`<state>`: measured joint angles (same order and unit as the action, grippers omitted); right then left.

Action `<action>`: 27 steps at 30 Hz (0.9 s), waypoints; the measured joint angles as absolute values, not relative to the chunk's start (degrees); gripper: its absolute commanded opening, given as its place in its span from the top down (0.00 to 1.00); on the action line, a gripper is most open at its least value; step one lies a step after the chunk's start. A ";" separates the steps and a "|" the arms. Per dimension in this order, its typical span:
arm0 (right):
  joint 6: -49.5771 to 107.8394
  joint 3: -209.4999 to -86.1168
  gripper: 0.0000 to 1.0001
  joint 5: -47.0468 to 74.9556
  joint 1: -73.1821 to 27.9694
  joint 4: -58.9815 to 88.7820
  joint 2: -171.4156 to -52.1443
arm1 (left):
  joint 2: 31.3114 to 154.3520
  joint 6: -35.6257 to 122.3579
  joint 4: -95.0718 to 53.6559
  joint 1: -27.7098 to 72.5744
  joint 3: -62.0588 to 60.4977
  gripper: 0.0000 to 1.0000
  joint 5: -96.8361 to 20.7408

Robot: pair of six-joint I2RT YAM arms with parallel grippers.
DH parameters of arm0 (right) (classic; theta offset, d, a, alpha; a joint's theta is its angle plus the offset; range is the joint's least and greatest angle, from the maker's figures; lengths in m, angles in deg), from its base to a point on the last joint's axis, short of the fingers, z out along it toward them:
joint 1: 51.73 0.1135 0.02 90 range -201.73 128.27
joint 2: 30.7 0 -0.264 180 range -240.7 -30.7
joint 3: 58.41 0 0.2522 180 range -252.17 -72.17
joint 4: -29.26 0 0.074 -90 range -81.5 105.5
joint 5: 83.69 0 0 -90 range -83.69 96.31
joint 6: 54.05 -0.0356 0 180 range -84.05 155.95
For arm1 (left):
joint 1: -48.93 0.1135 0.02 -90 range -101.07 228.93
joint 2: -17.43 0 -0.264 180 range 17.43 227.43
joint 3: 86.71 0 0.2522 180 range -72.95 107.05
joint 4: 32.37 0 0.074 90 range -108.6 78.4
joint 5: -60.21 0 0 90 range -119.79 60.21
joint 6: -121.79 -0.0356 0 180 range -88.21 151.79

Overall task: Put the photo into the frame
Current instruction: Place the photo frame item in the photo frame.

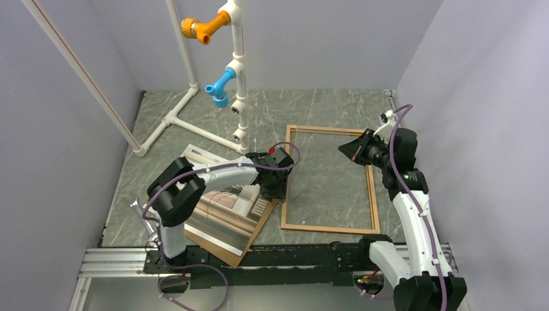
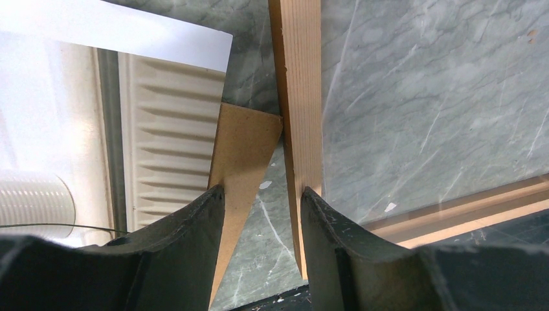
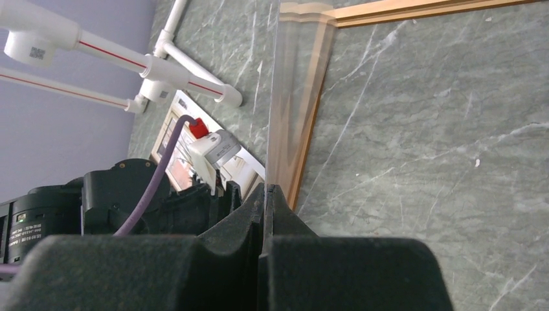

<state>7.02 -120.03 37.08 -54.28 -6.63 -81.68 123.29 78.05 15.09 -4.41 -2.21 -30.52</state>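
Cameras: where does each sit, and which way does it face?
Top external: high behind the bases, looking down on both arms, frame and photo.
Left wrist: low, looking past part-shut left gripper at frame rail, photo.
Right wrist: low, facing left across frame; right gripper shut on clear pane.
All share the frame.

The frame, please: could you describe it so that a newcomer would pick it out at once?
On the grey marbled table, look right of the white pipe stand. The frame is the thin light-wood rectangle lying flat, table showing through its middle, unlike the solid brown board and glossy print beside its left rail.
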 measured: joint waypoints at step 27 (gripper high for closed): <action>7.39 -119.75 1.00 36.18 -54.28 -6.70 -79.56 | 123.66 77.96 15.63 -4.41 -1.69 0.49 -30.61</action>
<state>7.39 -119.75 36.18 -54.28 -6.70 -79.56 123.66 77.96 15.63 -4.41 -1.69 -30.61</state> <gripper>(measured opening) 0.007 0.510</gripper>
